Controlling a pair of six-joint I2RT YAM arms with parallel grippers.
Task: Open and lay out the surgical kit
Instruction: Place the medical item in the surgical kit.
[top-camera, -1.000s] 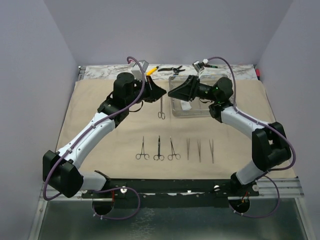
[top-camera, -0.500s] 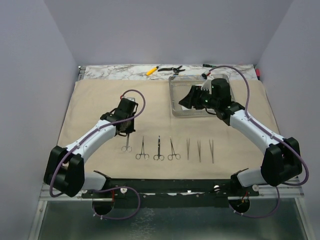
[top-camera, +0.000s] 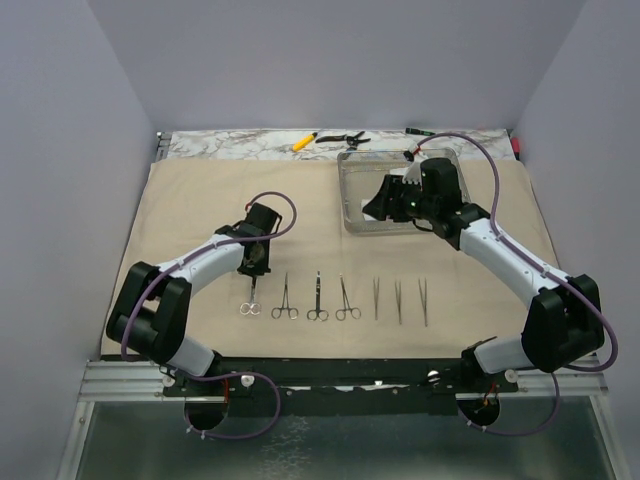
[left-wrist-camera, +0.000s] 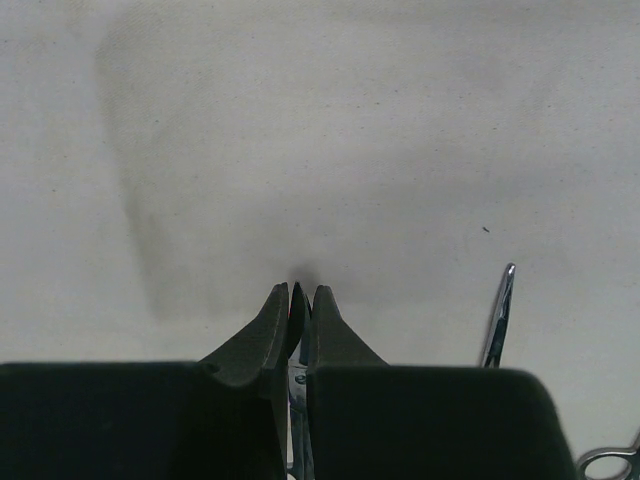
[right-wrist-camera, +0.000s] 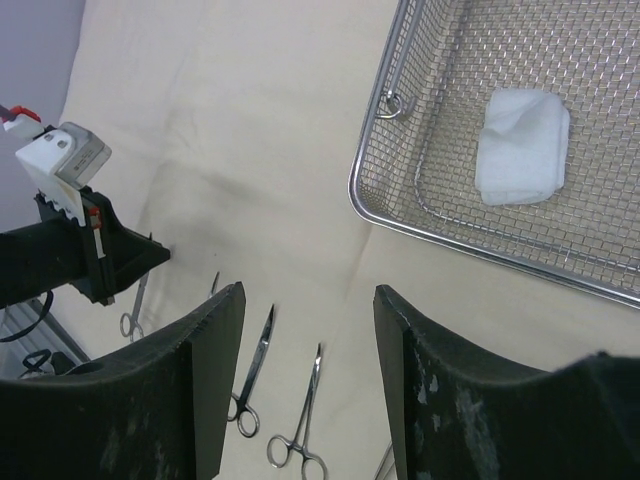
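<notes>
The beige cloth wrap (top-camera: 200, 210) lies spread over the table. My left gripper (top-camera: 253, 272) is low over it and shut on a steel ring-handled clamp (top-camera: 250, 305), which shows between its fingers in the left wrist view (left-wrist-camera: 297, 400). The clamp lies just left of a row of three clamps (top-camera: 317, 299) and three thin tweezers (top-camera: 399, 300). My right gripper (top-camera: 376, 206) hangs open and empty over the near left corner of the rectangular tray (top-camera: 350, 185). In the right wrist view the tray is wire mesh (right-wrist-camera: 420, 60) and holds white gauze (right-wrist-camera: 520, 145).
A yellow pen (top-camera: 305, 141) and black-handled pliers (top-camera: 343, 138) lie on the marbled strip beyond the cloth's far edge. Purple walls stand on three sides. The arms' base rail runs along the near edge.
My left gripper has carried the clamp from beside the tray down to the left end of the row and lowered it. My right gripper dropped lower over the tray, then held still.
</notes>
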